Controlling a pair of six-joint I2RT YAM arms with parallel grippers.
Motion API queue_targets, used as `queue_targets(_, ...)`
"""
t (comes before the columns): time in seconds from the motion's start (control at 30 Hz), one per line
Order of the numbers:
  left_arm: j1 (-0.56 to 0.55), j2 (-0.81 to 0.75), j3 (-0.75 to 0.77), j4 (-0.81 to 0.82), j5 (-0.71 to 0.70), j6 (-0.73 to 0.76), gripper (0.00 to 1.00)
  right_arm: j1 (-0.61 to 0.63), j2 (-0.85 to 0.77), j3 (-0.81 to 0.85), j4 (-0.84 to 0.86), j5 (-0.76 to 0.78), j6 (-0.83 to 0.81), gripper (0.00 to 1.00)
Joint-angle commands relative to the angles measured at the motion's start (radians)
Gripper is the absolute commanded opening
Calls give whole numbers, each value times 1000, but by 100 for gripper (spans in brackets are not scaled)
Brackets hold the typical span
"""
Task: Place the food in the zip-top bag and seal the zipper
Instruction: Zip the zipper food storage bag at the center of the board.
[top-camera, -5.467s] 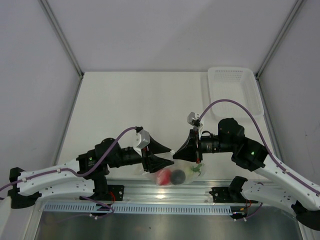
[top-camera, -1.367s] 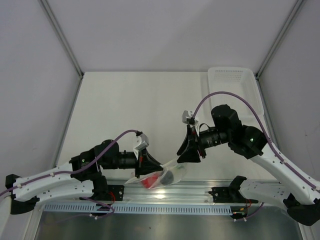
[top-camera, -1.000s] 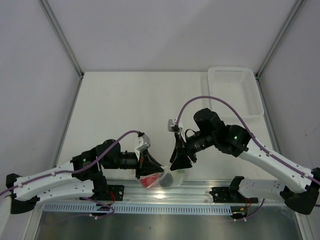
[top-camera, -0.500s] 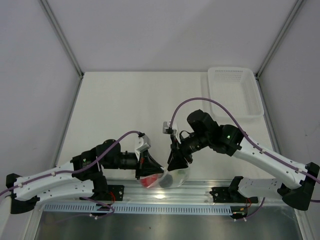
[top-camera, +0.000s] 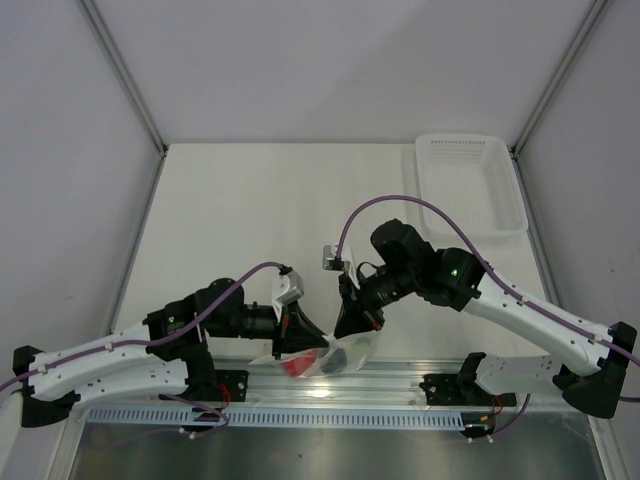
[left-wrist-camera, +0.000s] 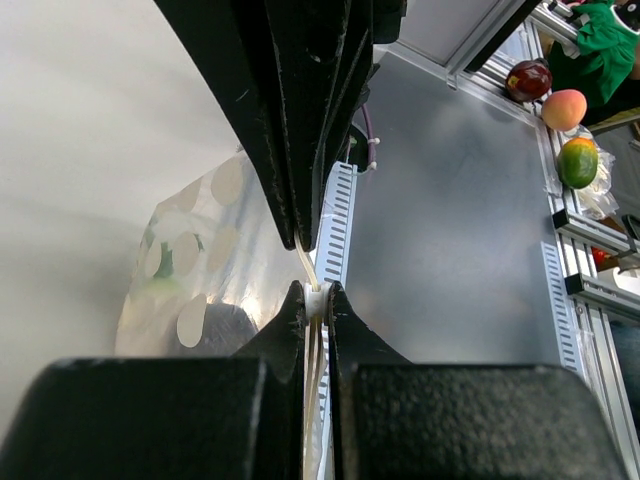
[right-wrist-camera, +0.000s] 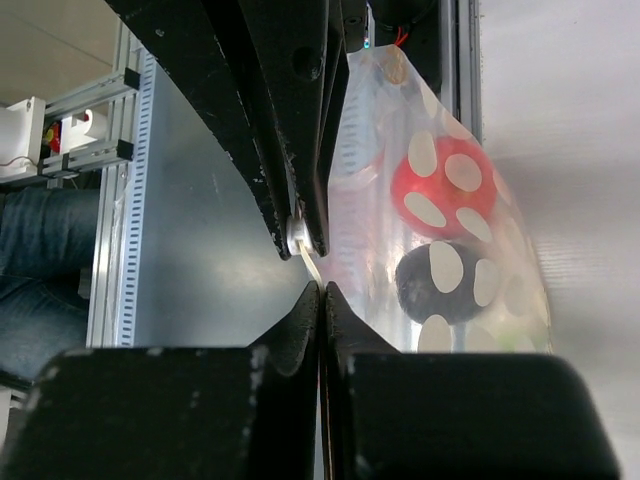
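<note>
The clear zip-top bag hangs between both grippers at the table's near edge. Inside it lies the food: a red tomato, a dark ball and the radish, of which only a pale green blur shows. My left gripper is shut on the bag's zipper edge, with a white bit pinched at the tips. My right gripper is shut on the same edge, tip to tip with the left gripper. In the top view the left gripper and right gripper meet above the bag.
A white ribbed basket stands at the far right of the table. An aluminium rail runs along the near edge under the bag. Beyond the table's edge, other fruit lies on a bench.
My right gripper has shut on the bag's edge right beside the left gripper's tips, after moving left toward it. The left gripper took its hold shortly before.
</note>
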Motion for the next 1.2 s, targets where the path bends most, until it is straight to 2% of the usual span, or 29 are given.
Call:
queue_targets(0.0, 0, -7, 38, 26, 11, 15, 1, 3, 0, 38, -7, 6, -17, 0)
queue_targets(0.37, 0, -47, 26, -18, -41, 8, 1, -29, -135, -31, 82, 310, 83, 0)
queue_targets(0.67, 0, -85, 2, -45, -73, -2, 1, -115, -270, -79, 68, 405, 129, 0)
queue_targets(0.9, 0, -117, -6, -72, -93, -8, 1, -123, -336, -109, 29, 494, 146, 0)
queue_targets(1.17, 0, -156, -15, -140, -138, -29, 1, -124, -403, -126, -12, 516, 158, 0)
